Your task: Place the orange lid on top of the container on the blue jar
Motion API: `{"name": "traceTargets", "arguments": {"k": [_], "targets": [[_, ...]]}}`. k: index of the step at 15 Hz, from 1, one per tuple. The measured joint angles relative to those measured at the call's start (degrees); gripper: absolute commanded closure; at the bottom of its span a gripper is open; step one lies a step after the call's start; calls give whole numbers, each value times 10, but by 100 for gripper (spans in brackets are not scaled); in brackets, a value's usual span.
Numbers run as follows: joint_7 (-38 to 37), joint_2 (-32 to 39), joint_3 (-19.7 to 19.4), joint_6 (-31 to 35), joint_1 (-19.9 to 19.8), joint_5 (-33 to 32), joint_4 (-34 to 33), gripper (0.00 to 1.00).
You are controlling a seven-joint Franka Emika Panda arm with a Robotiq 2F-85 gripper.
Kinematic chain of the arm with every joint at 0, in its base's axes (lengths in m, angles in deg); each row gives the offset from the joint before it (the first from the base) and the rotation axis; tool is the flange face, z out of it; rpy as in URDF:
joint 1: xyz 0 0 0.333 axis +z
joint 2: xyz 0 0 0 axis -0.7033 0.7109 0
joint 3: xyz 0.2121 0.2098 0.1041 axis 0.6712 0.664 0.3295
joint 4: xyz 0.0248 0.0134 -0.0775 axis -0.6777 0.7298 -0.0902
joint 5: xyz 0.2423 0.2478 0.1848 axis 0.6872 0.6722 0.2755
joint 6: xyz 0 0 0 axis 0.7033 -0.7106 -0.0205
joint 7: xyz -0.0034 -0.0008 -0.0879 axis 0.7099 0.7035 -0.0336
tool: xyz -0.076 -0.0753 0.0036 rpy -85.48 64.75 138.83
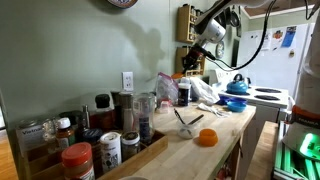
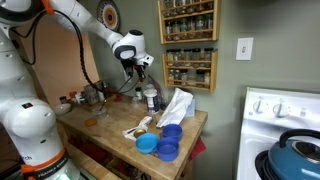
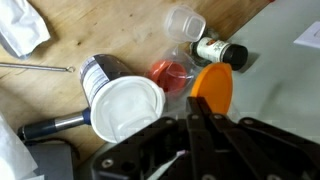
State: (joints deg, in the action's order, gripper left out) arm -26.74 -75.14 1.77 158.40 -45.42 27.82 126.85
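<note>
We see the gripper (image 3: 197, 104) hanging high over the counter (image 1: 228, 122). Its fingers are pressed onto the orange lid (image 3: 214, 88), which stands on edge between the tips. In the wrist view, a blue jar (image 3: 97, 72) with a white top (image 3: 126, 106) sits below the gripper and off to one side. A red-lidded jar (image 3: 170, 72) shows just beside the held lid. Farther ahead lie a dark bottle (image 3: 218, 50) and a clear cup (image 3: 185, 22). In an exterior view an orange cup (image 1: 207, 137) rests on the counter, well apart from the gripper (image 1: 188, 58).
</note>
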Motion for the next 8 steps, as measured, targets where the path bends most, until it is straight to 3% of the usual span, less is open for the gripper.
{"name": "traceTargets", "arguments": {"k": [3,8], "targets": [[2,5,-2,-22,-3,37,-5,97],[3,7,-3,-23,-4,44,-9,99]]}}
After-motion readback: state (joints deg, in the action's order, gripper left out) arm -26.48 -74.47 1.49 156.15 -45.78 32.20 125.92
